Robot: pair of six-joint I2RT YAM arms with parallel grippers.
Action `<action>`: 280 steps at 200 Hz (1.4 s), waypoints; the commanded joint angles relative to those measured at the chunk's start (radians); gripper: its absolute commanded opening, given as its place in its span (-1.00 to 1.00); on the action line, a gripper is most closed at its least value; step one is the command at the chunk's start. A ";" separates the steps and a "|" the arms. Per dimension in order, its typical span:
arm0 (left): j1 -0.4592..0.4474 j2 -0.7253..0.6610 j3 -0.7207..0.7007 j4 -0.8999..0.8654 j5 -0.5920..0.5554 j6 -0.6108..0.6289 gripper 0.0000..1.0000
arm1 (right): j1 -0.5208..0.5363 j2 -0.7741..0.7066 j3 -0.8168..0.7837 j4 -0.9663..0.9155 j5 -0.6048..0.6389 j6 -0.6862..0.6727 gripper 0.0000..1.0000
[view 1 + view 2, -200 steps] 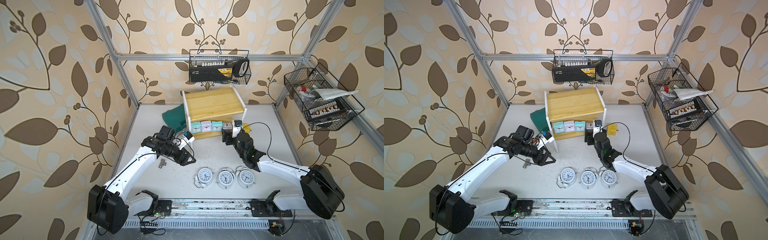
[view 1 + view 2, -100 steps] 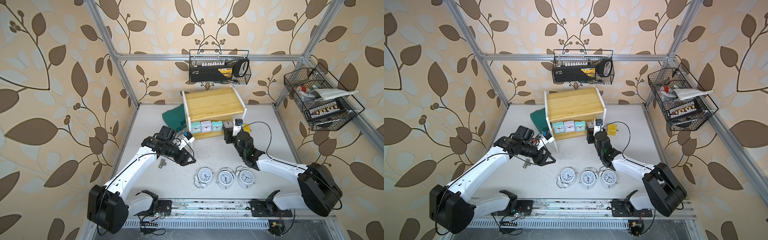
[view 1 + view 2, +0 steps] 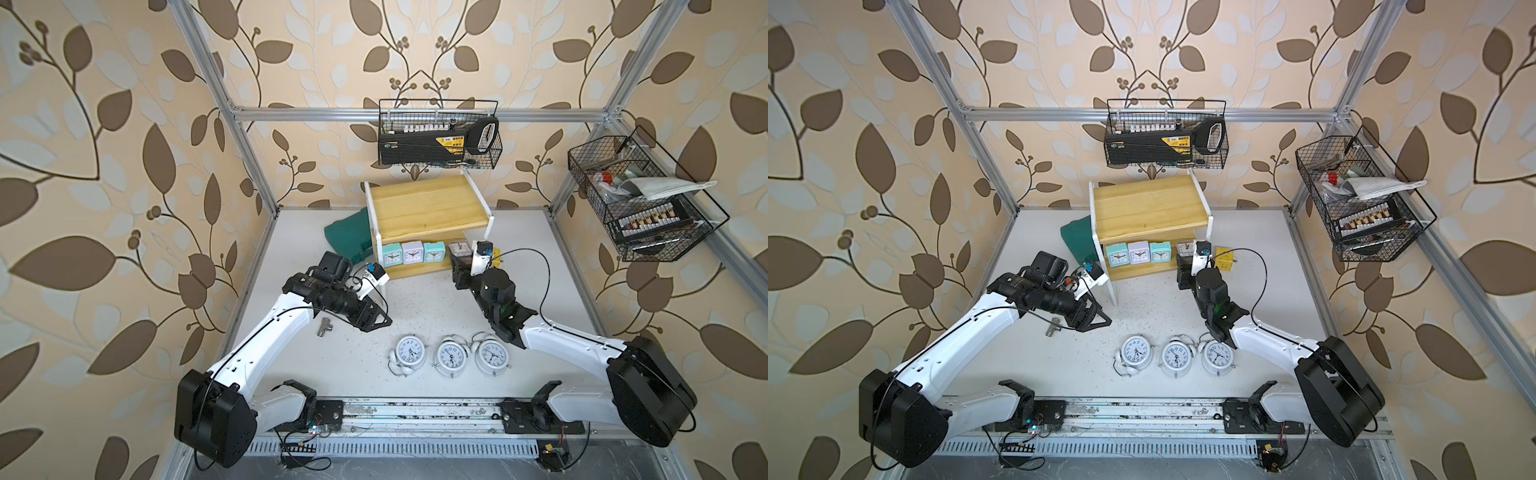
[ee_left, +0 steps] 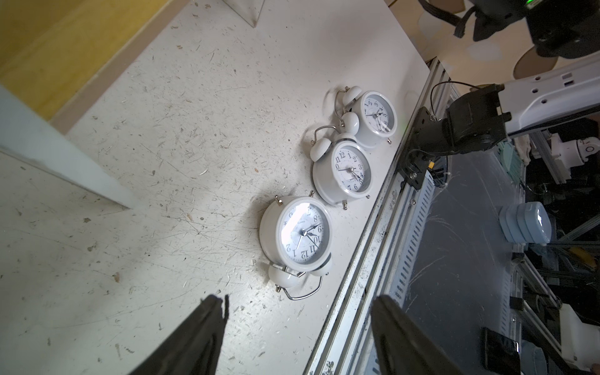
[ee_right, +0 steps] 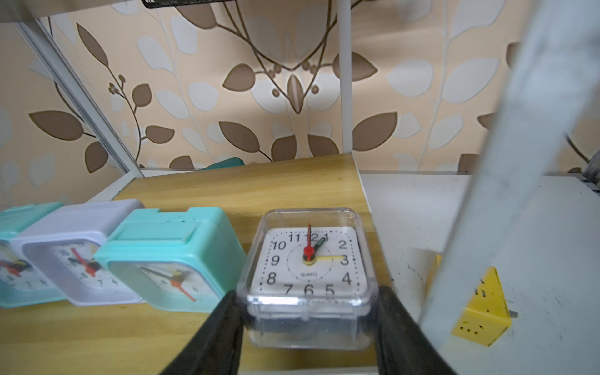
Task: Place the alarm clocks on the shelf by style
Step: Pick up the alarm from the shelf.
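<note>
right gripper (image 5: 308, 297) is closed on the clear clock (image 5: 308, 259); jaws press its two side walls; the clock is at the right end of the shelf (image 3: 428, 203) lower board, dial tilted upward; can't tell if its base rests on the board; just beside it is the right teal clock (image 5: 168, 256), then the lilac clock (image 5: 74, 246), then the left teal clock (image 5: 16, 227), all upright in one row on that board, dials facing out; same four show in both top views.

left gripper (image 4: 300, 308) is open and empty, jaws spread wide; it hangs over the table (image 3: 415, 299), near the three twin-bell clocks (image 3: 451, 354) but not touching; these lie dial-up in a row near the table's front edge, well apart from the shelf; nearest twin-bell clock (image 4: 303, 233) has its bells toward the left gripper, the other two point theirs away.

yellow cube socket (image 5: 480, 308) is on the table just outside the shelf's right side frame; dark green case (image 3: 349, 232) lies against the shelf's left side; small metal fitting (image 3: 325, 328) lies on the table beside the left arm.
</note>
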 commanded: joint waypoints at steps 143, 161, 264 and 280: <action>0.051 0.069 0.237 -0.181 0.170 -0.036 0.55 | 0.265 -0.344 -0.209 -0.028 -0.139 -0.033 -0.21; 0.055 0.075 0.246 -0.182 0.217 -0.063 0.57 | 0.320 -0.325 -0.222 0.018 -0.162 -0.058 -0.21; 0.075 0.155 0.241 -0.158 0.425 -0.154 0.73 | 0.492 -0.178 -0.210 0.235 -0.320 -0.171 -0.21; 0.075 0.161 0.227 -0.147 0.413 -0.157 0.74 | 0.504 -0.175 -0.205 0.237 -0.330 -0.181 -0.22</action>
